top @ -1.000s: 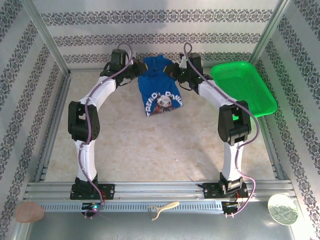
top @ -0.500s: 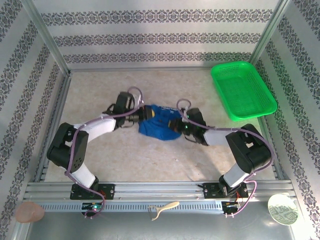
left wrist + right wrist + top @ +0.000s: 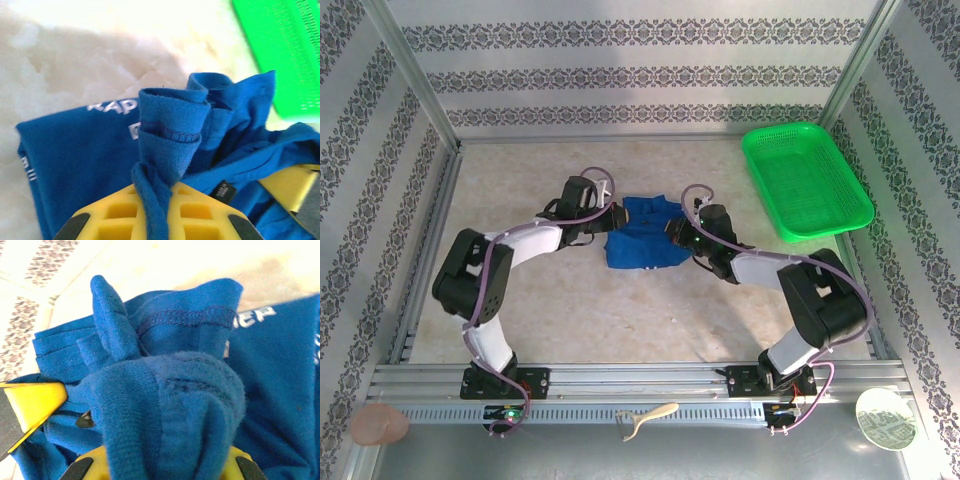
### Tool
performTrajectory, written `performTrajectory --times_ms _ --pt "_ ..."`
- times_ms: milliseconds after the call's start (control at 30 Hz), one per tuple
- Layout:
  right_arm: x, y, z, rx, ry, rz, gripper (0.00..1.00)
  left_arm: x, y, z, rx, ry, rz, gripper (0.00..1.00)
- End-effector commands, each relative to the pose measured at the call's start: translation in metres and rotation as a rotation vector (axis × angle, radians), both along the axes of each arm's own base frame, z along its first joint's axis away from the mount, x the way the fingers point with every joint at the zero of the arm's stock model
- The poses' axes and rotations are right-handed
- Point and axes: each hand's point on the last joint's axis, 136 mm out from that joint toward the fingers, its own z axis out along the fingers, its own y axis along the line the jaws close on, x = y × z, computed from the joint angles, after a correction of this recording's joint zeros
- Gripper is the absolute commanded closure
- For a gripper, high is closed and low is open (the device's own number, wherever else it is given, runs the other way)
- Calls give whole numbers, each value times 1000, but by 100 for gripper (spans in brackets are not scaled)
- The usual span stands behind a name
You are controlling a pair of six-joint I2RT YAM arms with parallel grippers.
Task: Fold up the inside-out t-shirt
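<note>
Left gripper and right gripper each clench the t-shirt; green basket sits well apart.

- t-shirt: blue knit cloth, matt, soft, w/ stitched hems.
- basket: green plastic mesh, glossy.
- tabletop: pale mottled surf., matt.
- frame rails: bare metal, dull sheen.
- left gripper fingers: yellow plastic, smooth, semi-matt.

Patterned wallpaper walls enclose a pale mottled tabletop edged by aluminium rails.
</note>
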Motion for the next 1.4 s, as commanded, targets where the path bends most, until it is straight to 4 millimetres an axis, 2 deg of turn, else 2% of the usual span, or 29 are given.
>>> performTrajectory --times_ms 0,33,67,100,133,233,300,367,433,500,600,700,800,900,1000,1100,1167,1233,1300,1367 --pt "10 -21 -34 -67 95 -99 100 8 15 -45 83 66 13 100" --pt "12 -23 -42 -73 124 -105 88 10 16 -54 92 80 14 100" --pt "13 -26 -47 -78 143 -108 70 12 17 -60 104 91 19 100" --pt "14 -27 -49 -80 150 -106 58 15 18 -63 114 95 19 98" --pt "16 -30 -46 -81 153 -104 49 19 19 -64 122 97 24 88" --pt "15 -46 -19 -82 105 -117 39 30 20 -45 107 64 32 51" --pt "10 -58 3 -95 71 -130 37 35 23 -22 108 29 43 36" --pt "-1 -68 25 -109 43 -136 36 36 28 10 87 -25 62 23" --pt "-10 -68 44 -109 20 -119 37 34 31 40 66 -64 81 15" --pt "-18 -58 58 -87 3 -86 43 23 28 65 22 -74 76 13" --pt "-25 -33 65 -49 8 -25 66 1 13 86 -74 -68 53 12" --pt "-24 -4 58 -15 26 19 84 -20 -12 82 -186 -21 13 17" --pt "-12 14 38 -3 52 32 97 -29 -33 59 -276 31 -8 23" --pt "4 9 11 -24 85 -9 100 -23 -33 23 -266 87 21 24" --pt "13 -7 -23 -43 147 -71 100 -9 -26 -8 -213 128 57 24" --pt "15 -10 -44 5 199 -75 100 6 -21 -21 -193 146 73 24" --pt "13 -7 -41 28 197 -52 100 9 -19 -10 -192 128 61 23" --pt "10 -7 -28 34 171 -35 100 5 -16 15 -188 85 46 21" --pt "7 -9 -13 36 142 -29 99 -7 -8 43 -166 53 43 18" --pt "5 -13 -3 32 122 -28 96 -23 5 53 -104 68 62 15"
